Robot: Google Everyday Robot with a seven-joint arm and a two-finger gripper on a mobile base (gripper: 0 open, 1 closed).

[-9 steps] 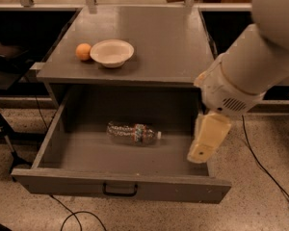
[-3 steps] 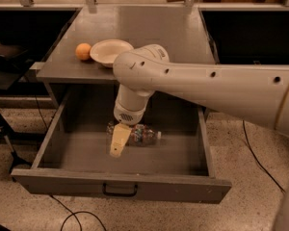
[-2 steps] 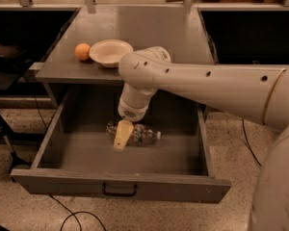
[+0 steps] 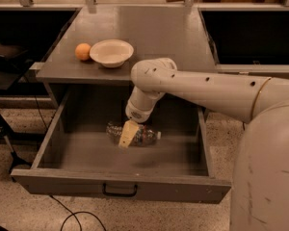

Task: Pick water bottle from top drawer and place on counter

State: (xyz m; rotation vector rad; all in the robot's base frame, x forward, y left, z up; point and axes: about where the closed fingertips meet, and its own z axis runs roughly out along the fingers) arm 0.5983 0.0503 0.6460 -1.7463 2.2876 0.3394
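Observation:
The top drawer (image 4: 120, 186) is pulled open, with its black handle at the front centre. The water bottle (image 4: 147, 136) lies on its side on the drawer floor, clear with a coloured label. My gripper (image 4: 128, 134) reaches down into the drawer from the right and sits right over the bottle's middle, covering part of it. The counter (image 4: 154, 32) is the grey metal top behind the drawer.
A cream bowl (image 4: 111, 52) and an orange (image 4: 83, 51) sit at the counter's front left. Dark open bays flank the cabinet on both sides. A black cable (image 4: 77, 215) lies on the speckled floor in front of the drawer.
My arm swung from the drawer's right side across to the bottle. Over the last second the gripper shifted slightly right and settled over the bottle's middle. The bottle has not moved.

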